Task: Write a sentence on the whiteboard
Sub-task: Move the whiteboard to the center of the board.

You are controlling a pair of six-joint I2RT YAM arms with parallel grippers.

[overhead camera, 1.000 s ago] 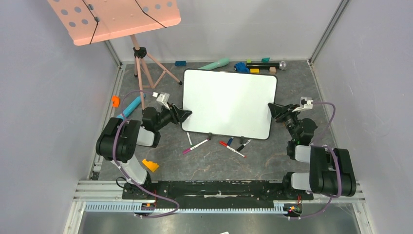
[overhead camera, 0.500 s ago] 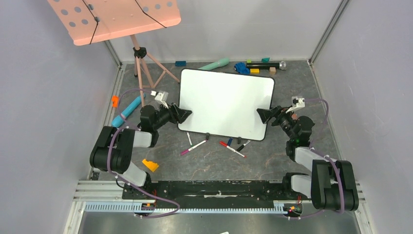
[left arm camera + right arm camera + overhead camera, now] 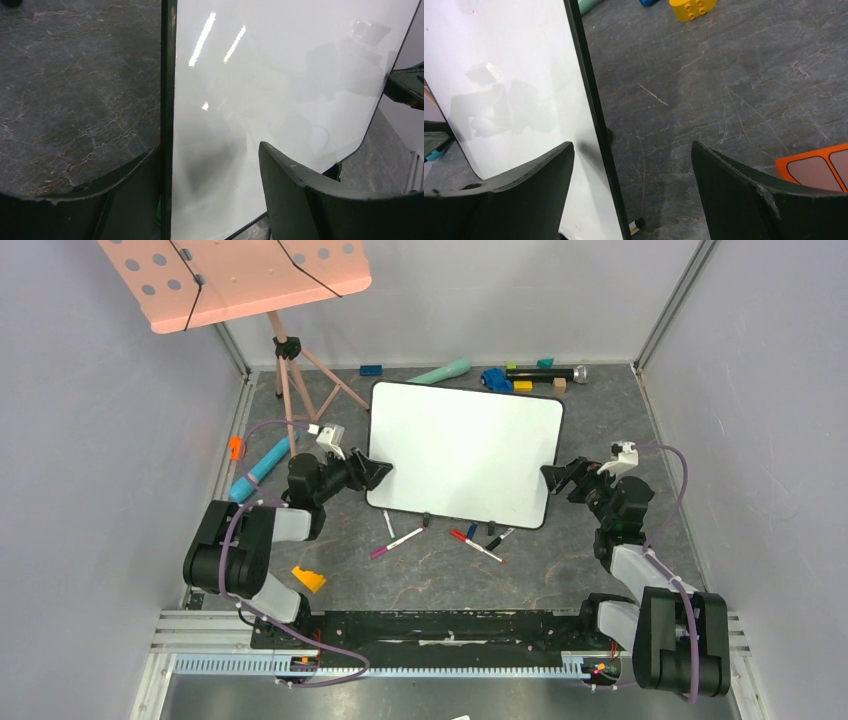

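The whiteboard (image 3: 462,452) is seen resting on the counter (image 3: 560,570) between both arms. Its left edge is straddled by the left tool (image 3: 378,472), fingers apart, and its right edge by the right tool (image 3: 556,478), spread wide.

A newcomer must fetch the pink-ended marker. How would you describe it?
Find the big whiteboard at the scene's centre. Just before its near edge lies the pink-ended marker. Its white barrel and pink ends set it apart from the red marker on its right.
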